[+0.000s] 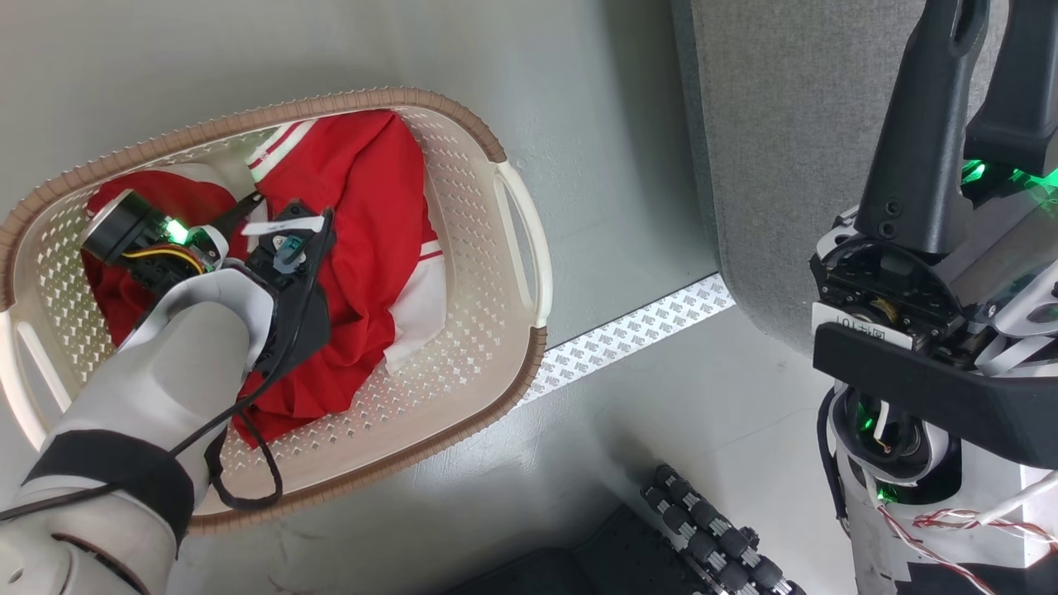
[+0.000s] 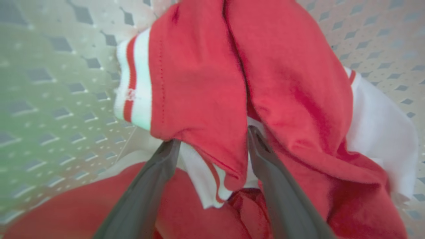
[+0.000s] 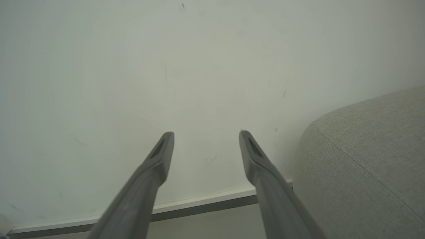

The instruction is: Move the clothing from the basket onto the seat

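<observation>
The basket [image 1: 483, 281] stood on a smooth pale-grey floor [image 1: 620, 124], left of the seat [image 1: 785, 124], a printed white tape strip [image 1: 636, 330] running between them. The clothing [image 1: 364, 215] lay bunched inside the basket (red fabric, white stripe trim). The left pincer [image 2: 213, 137] was down in the basket, fingers [image 2: 146, 189] spread wide either side of a red fold, not clamped. The right pincer [image 3: 206, 135] stood wide and empty, facing a plain pale wall [image 3: 199, 66] with a white skirting board [image 3: 199, 200] beside the seat.

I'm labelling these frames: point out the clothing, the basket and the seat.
clothing [image 1: 364, 190], head view, red fabric fold.
basket [image 1: 479, 347], head view, perforated inner wall.
seat [image 3: 372, 159], right wrist view, grey cushion top.
</observation>
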